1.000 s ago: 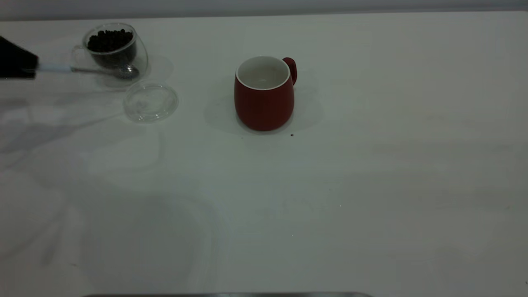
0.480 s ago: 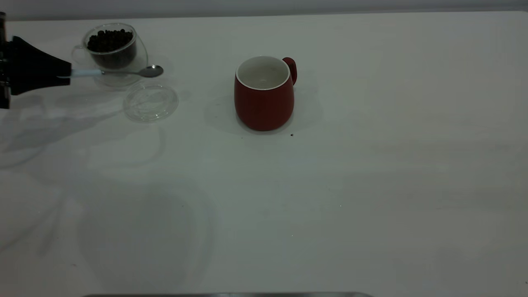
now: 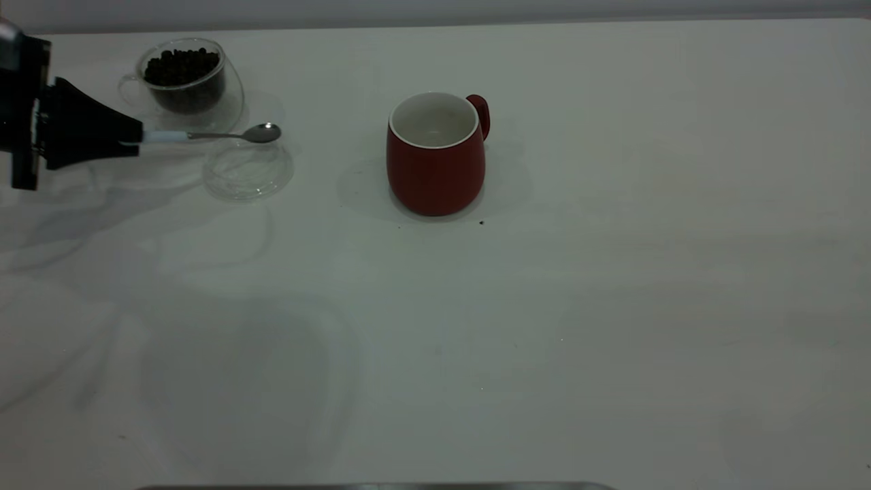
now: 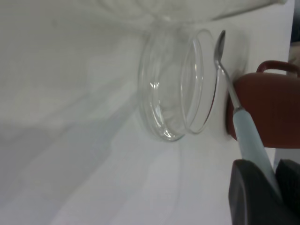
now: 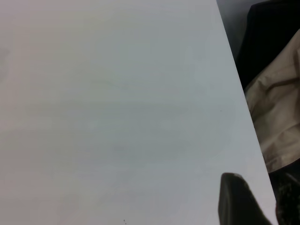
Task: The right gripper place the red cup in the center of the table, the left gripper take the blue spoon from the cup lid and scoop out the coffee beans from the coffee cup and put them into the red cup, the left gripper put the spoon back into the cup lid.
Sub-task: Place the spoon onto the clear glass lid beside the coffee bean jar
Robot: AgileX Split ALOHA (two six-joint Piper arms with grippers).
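White table point(image 3: 544, 306), grey wall behind.
Exterior view: left gripper point(image 3: 133, 139) at left edge, fingers pinching blue spoon point(image 3: 218, 135) by handle, level, bowl over cup lid point(image 3: 248, 170). Coffee cup point(image 3: 187, 82) with coffee beans point(image 3: 180, 67) behind. Red cup point(image 3: 437, 155) near centre, upright.
Left wrist view: spoon beside lid rim, red cup beyond.
Right wrist view: right gripper point(image 5: 243, 201) at table edge, finger state cannot tell.

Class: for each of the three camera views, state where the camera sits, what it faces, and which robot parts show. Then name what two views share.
Exterior: faces the table from above; left gripper holds the blue spoon above the cup lid.
Left wrist: on the left arm, facing spoon, lid and the red cup; own gripper shows.
Right wrist: over bare table; a dark gripper part shows.
Shared by exterior and left wrist: spoon, lid, red cup.
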